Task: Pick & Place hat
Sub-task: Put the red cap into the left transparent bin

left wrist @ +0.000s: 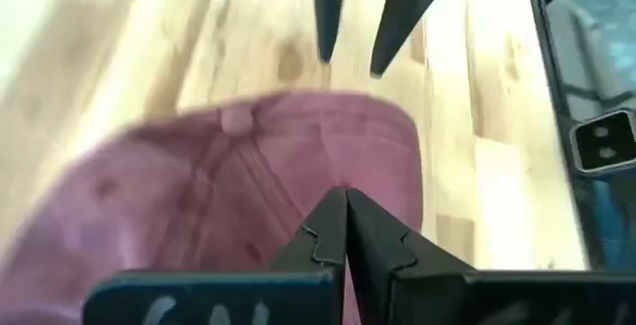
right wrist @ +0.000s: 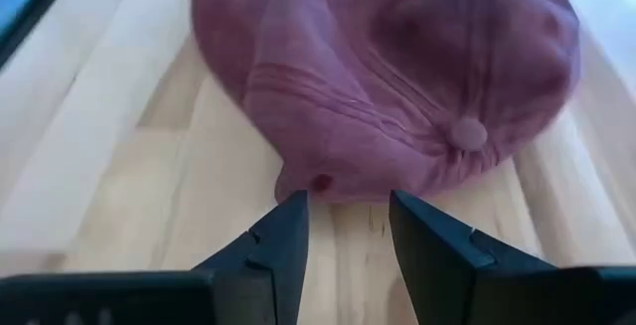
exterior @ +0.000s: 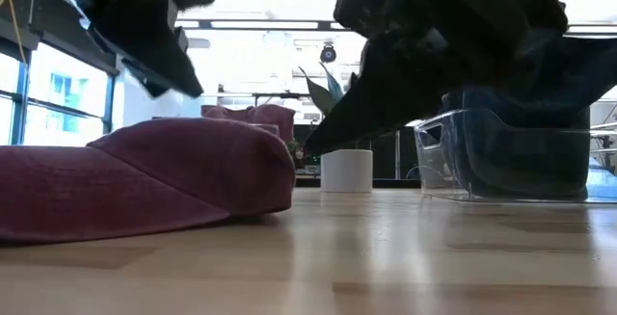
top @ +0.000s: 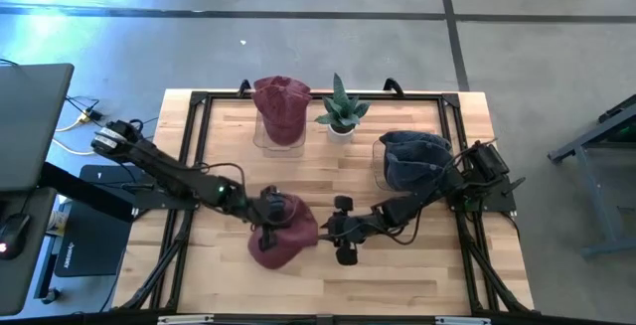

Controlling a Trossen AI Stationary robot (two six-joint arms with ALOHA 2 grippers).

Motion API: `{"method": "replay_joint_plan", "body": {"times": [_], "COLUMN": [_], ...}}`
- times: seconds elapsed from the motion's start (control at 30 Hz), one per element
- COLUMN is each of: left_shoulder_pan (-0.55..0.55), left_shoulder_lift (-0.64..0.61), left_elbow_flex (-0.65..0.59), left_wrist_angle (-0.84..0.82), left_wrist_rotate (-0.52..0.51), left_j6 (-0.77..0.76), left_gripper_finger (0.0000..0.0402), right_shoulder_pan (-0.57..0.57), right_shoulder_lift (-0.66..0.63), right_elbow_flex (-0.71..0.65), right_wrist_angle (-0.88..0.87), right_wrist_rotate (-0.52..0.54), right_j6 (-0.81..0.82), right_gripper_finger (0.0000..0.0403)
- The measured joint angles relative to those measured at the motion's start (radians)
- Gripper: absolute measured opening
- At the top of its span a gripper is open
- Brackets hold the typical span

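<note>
A dark-red cap (top: 288,238) lies crown up on the wooden table near its near edge; it also shows in the low view as the cap (exterior: 145,175) and in both wrist views (left wrist: 248,186) (right wrist: 397,57). My left gripper (top: 268,206) (left wrist: 346,204) is shut and hovers just above the cap's left part, with a gap showing under my left gripper (exterior: 188,84) in the low view. My right gripper (top: 325,231) (right wrist: 346,206) is open, low over the table at the cap's right rim, with its fingertips just short of the cloth.
At the far side, a clear bin (top: 281,116) holds another red hat, and a small plant in a white pot (top: 341,116) (exterior: 345,169) stands beside it. A clear bin with a blue hat (top: 409,161) (exterior: 511,151) is at the right. Black frame rails (top: 199,146) border the table.
</note>
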Motion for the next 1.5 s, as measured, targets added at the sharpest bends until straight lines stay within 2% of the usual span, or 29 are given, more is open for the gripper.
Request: {"method": "replay_joint_plan", "body": {"times": [0.13,0.2,0.33,0.47,0.63,0.8,0.97,1.07,1.17,1.2,1.33,1.5], "left_shoulder_pan": [-0.037,-0.033,-0.017,0.018,0.048,0.059,0.057,0.058,0.045,0.036,-0.017,-0.092], "left_shoulder_lift": [-0.001,-0.001,0.004,0.02,0.019,0.043,0.051,0.05,0.012,-0.007,-0.046,-0.082], "left_elbow_flex": [0.039,0.04,0.04,0.04,0.041,0.041,0.04,0.049,0.098,0.118,0.183,0.214], "left_wrist_angle": [-0.078,-0.099,-0.097,-0.047,0.062,0.131,0.139,0.128,0.004,-0.046,-0.188,-0.183], "left_wrist_rotate": [-0.155,-0.226,-0.334,-0.314,-0.153,-0.03,-0.008,-0.064,-0.148,-0.175,-0.272,-0.367], "left_j6": [0.083,0.112,0.176,0.31,0.485,0.523,0.523,0.493,0.463,0.463,0.466,0.536], "left_gripper_finger": [0.0,0.0,0.0,0.0,0.0013,0.0063,0.0124,0.0141,0.0143,0.0141,0.0124,0.0101], "right_shoulder_pan": [-0.041,-0.072,-0.115,-0.132,-0.145,-0.141,-0.141,-0.14,-0.136,-0.133,-0.128,-0.121], "right_shoulder_lift": [0.0,0.0,0.009,0.056,0.086,0.126,0.158,0.149,0.123,0.105,0.014,-0.128], "right_elbow_flex": [0.0,0.0,0.0,0.005,0.047,0.134,0.183,0.193,0.205,0.205,0.205,0.205], "right_wrist_angle": [0.001,0.013,0.048,0.088,0.04,-0.057,-0.094,-0.102,-0.144,-0.163,-0.208,-0.253], "right_wrist_rotate": [-0.033,-0.082,-0.099,-0.131,-0.17,-0.217,-0.216,-0.215,-0.214,-0.214,-0.17,-0.115], "right_j6": [0.163,0.219,0.339,0.432,0.477,0.461,0.376,0.305,0.209,0.181,0.131,0.015], "right_gripper_finger": [0.0144,0.0159,0.0204,0.0232,0.0232,0.0201,0.0153,0.0093,0.0022,0.0012,0.0024,0.0006]}}
